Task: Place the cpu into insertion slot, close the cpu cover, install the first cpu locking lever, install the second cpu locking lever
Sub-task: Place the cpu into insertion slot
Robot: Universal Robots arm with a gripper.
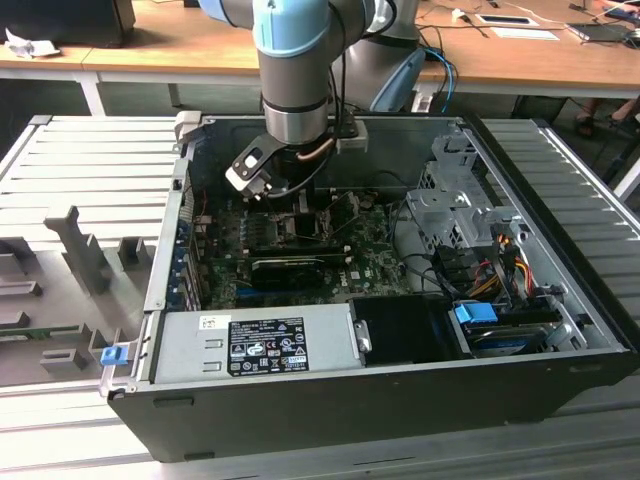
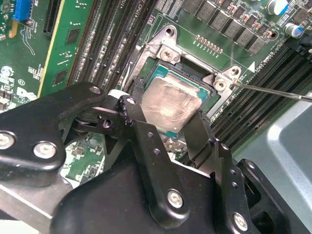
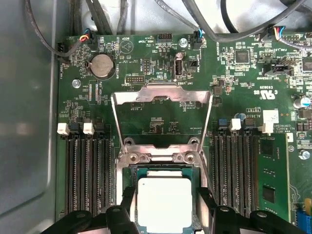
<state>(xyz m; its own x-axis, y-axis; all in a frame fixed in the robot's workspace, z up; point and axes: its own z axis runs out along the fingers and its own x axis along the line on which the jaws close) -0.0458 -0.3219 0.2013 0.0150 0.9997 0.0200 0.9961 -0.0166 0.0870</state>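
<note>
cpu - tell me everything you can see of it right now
The cpu, a small flat square chip, has a dull silvery metal face, smeared and faintly shiny, over a thin green board edge. It sits flat within the square black insertion slot; whether it is fully seated cannot be told. Two black fingers stand open at its opposite sides. The thin silver cover frame stands open, not touching it.

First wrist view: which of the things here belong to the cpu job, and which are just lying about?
Job in hand:
the cpu
the gripper, open around the cpu
the insertion slot, with the cpu in it
the cpu cover, standing open

Just lying about:
coin battery
memory slots
cables
</note>
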